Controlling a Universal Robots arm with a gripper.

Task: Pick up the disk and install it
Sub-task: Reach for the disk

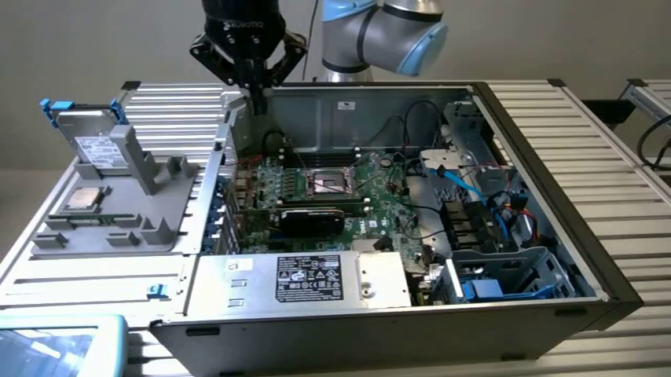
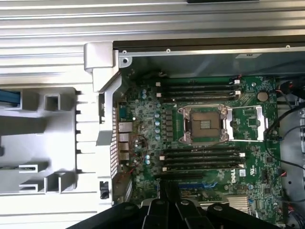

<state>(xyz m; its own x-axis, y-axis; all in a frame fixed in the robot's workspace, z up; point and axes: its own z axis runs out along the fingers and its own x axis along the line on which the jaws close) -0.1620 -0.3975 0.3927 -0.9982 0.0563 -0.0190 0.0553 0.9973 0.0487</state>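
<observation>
1. The open computer case [image 1: 346, 118] takes up most of the bench [image 1: 614, 204], with its motherboard [image 1: 383, 204] bare to us.
2. The grey fixture [image 1: 115, 236] lies along the bench's edge at the exterior view's left, set apart from the case's side wall.
3. The disk [image 1: 94, 149] stands tilted on edge at the fixture's far corner, with its blue carrier around it. It is well apart from the gripper.
4. We judge the disk to be stiff, dense for its size, smooth on its metal faces and sensitive to knocks. We would take hold across the carrier's long edges near the free upper end, not on the label face.
5. The gripper [image 1: 254, 100] hangs over the case's far corner on the fixture's side, its jaws closed tight on nothing.
6. The processor chip [image 1: 84, 200] lies flat on the fixture, just in front of the disk.
</observation>
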